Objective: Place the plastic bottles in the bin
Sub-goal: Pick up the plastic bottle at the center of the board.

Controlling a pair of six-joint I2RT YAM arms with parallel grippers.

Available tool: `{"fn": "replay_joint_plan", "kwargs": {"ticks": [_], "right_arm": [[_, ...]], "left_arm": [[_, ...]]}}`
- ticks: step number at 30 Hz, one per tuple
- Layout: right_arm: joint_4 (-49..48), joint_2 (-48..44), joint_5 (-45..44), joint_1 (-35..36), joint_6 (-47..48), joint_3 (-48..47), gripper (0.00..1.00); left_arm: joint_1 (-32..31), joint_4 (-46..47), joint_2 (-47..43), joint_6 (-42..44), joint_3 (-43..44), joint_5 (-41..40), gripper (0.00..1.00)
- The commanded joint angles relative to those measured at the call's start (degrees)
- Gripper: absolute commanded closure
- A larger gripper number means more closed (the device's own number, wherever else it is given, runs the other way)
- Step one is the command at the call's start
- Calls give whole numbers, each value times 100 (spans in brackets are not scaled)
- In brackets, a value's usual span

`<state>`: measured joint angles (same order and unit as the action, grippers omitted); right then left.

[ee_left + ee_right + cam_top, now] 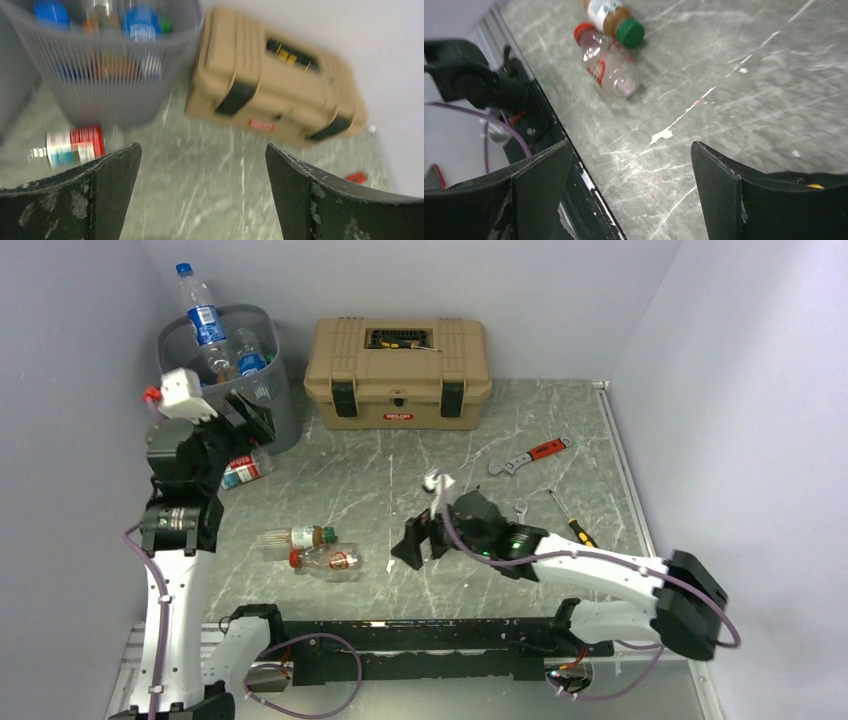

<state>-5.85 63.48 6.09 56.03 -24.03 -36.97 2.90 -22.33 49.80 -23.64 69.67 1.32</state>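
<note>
Three plastic bottles (pixel 325 560) lie on the bench (pixel 400 450): a red-labelled one (pixel 243 471) just beside the bin (pixel 282 395) at its 6 o'clock, and two together at 9 o'clock of the right tool (pixel 629 147). More sit in the bin, at the bench's 10 o'clock. The left tool (pixel 202 147) and the right tool gape wide, holding nothing.

1. A robotics lab test cell: plain pale walls (pixel 700 340) box in a small marble-patterned surface (pixel 380 470) on three sides.
2. Two white-and-black robot arms, the left arm (pixel 170 570) and the right arm (pixel 600 575), are bolted to a black rail (pixel 420 635) at the near edge, trailing loose purple cables (pixel 474 109).
3. The surface carries a mixed set of things: a tan toolbox (pixel 398 360), an adjustable wrench (pixel 530 455), a screwdriver (pixel 572 520), plastic bottles (pixel 330 561) and a wire-mesh bin (pixel 275 390).
</note>
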Motion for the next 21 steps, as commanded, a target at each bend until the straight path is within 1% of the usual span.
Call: {"fn": "replay_joint_plan", "kwargs": {"ticks": [1,3,5,7,9,11,13,15,18,21], "right_arm": [[-249,947,-197,654,756,-756,7],[-177,1459,-518,924,1110,-1172,6],[-75,1935,-747,1099,1499,-1523,5],[62,2310,-983,1273,1864,-1854,4],[163,2621,-1143,1378,2213,-2139,3],[278,2913,-1153,1428,2579,-2444,3],[339,3238,-1064,1445,2808,-2718,3],[462,3586,-979,1446,2999,-3049,3],[779,4083,-835,1454,3274,-3509,4],[988,4442,-742,1464,3454,-3834,6]], "left_arm": [[-19,-731,-522,-342,-945,349,0],[-27,-680,-663,-497,-1376,207,1],[-31,-724,-723,-552,-1624,31,1],[-36,-833,-716,-527,-1714,-109,1],[-67,-925,-659,-524,-1661,-454,1],[-186,-1114,-504,-559,-1393,-832,0],[-248,-1294,-309,-520,-1087,-955,1],[-461,-1384,-156,-467,-943,-1088,1],[-604,-1260,-193,-434,-1189,-1374,1],[-658,-819,-694,-390,-1776,-1486,1]]}}
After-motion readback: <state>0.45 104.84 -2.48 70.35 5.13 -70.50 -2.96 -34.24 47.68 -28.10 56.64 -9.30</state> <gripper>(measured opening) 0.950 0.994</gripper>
